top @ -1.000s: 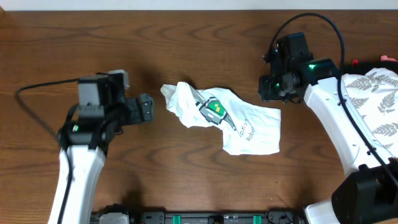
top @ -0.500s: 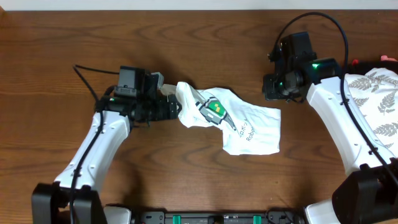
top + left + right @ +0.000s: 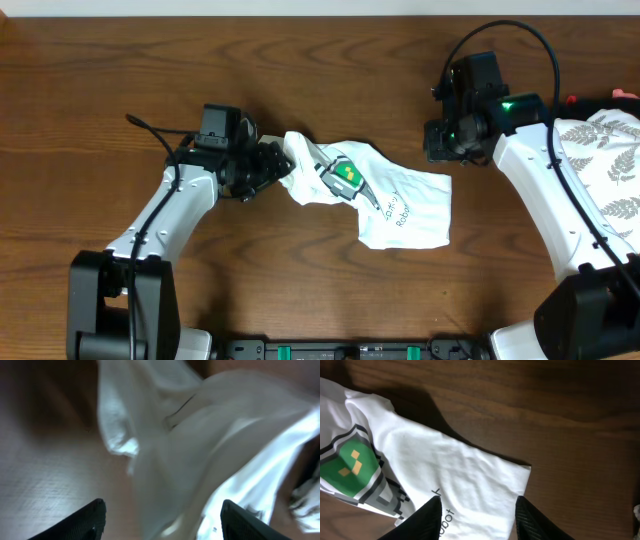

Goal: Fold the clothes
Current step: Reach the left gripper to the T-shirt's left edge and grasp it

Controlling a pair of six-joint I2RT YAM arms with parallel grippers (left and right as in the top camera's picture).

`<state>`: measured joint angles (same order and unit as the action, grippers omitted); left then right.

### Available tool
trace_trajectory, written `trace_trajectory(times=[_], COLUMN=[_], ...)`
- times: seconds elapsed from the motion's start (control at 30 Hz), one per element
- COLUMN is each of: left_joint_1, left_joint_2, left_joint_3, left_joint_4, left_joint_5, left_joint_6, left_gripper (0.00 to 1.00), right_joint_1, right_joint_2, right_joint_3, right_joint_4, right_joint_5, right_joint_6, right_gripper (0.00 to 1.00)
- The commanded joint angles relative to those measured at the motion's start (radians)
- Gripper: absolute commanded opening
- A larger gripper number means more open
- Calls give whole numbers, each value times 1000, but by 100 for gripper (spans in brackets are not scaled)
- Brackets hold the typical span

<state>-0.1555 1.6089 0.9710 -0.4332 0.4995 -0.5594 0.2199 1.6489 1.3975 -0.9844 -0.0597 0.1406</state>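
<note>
**Loosely bunched T-shirt lying mid-surface, left gripper at its edge**

The white T-shirt (image 3: 385, 205) is lying crumpled near the middle of the wooden surface (image 3: 300, 60). Its left part is bunching into folds, while its right part is spreading flatter toward a squared corner. The green-and-black pixel graphic (image 3: 345, 175) is facing up among the folds, and the grey lettering (image 3: 396, 210) is running beside it on the flatter panel.

The left gripper (image 3: 272, 165) is reaching in from the left and meeting the bunched left edge of the shirt. In the left wrist view its jaws are standing wide apart, one dark fingertip (image 3: 95, 517) at each lower corner. The white fabric (image 3: 200, 435) is filling the space ahead of and between them. The picture is blurred, and nothing is showing as pinched.

The right gripper (image 3: 438, 142) is hovering just past the shirt's upper right corner. Its jaws are standing partly apart and holding nothing. The right wrist view is looking down between them (image 3: 479, 517) onto the shirt's flat panel (image 3: 455, 475), with the graphic (image 3: 350, 462) at the left and the lettering (image 3: 442, 515) near the lower edge.

A leaf-printed cloth (image 3: 605, 170) is lying at the far right edge of the surface, under the right arm and well apart from the shirt.
</note>
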Motion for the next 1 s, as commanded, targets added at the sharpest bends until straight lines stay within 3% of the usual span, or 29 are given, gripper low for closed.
trace_trajectory(times=[0.0,0.17,0.63,0.8,0.9,0.97], left_joint_1=[-2,-2,-31,-31,-31,-32], left_joint_2=[1,1,6,7,7,7], left_joint_3=[-7,-8,-8,-8,-8,-8], left_joint_4=[54,55,56,69,105,138], left_joint_5=[22,37,23,-55,-100,-101], left_joint_6=[-72,-156,-228,-227,-222,-220], left_gripper=[74,73,73,63,40,36], right_joint_1=[-6,-6,-6,-6,-6,-6], right_joint_2=[-16,-16,-16,-16,-16,-16], right_joint_3=[9,9,9,9,9,9], right_joint_4=[-3,-5,-16,-22,-23,-26], right_joint_5=[11,11,11,11,11,11], right_joint_6=[4,4,4,4,4,4], right_gripper=[46,46,46,46,45,45])
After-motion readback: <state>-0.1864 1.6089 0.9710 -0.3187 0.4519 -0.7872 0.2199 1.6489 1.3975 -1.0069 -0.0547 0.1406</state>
